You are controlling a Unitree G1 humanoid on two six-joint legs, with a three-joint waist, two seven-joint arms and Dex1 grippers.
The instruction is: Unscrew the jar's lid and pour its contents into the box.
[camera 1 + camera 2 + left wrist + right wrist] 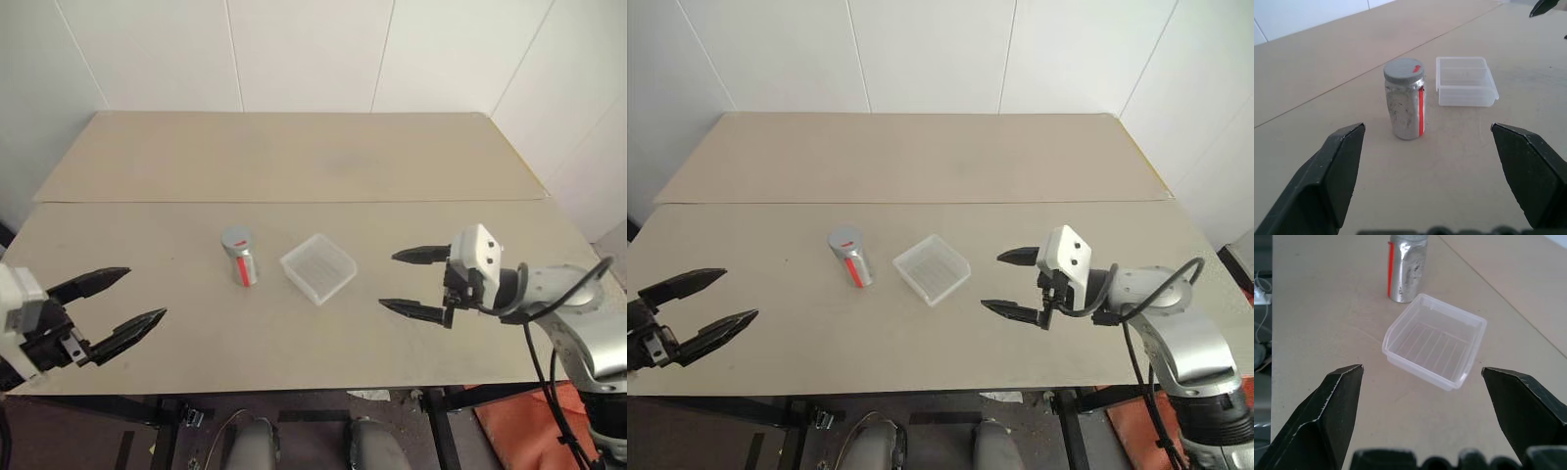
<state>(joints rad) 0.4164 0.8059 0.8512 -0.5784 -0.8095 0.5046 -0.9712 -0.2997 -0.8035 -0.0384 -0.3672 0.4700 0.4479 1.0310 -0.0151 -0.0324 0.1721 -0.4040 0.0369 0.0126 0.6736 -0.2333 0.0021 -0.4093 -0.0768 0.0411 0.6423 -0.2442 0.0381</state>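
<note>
Counter (294, 157): pale beige boards, a seam running across the upper half of the head views, white wall panels behind.

Right gripper (416, 282): right of centre in the left eye view, black fingers spread wide apart, nothing between them, tips aimed toward the box. Left gripper (129, 299): lower left corner of the same view, fingers likewise wide apart and empty, aimed toward the jar.

Box (318, 267): clear shallow tray, centre of frame, ribbed floor, sitting flat on the counter, well apart from both grippers.

Jar (239, 257): upright just left of the box, near it but not touching; whitish-grey body, red vertical stripe. Lid (1404, 70): grey cap, seated on the jar, small red mark at its edge.
</note>
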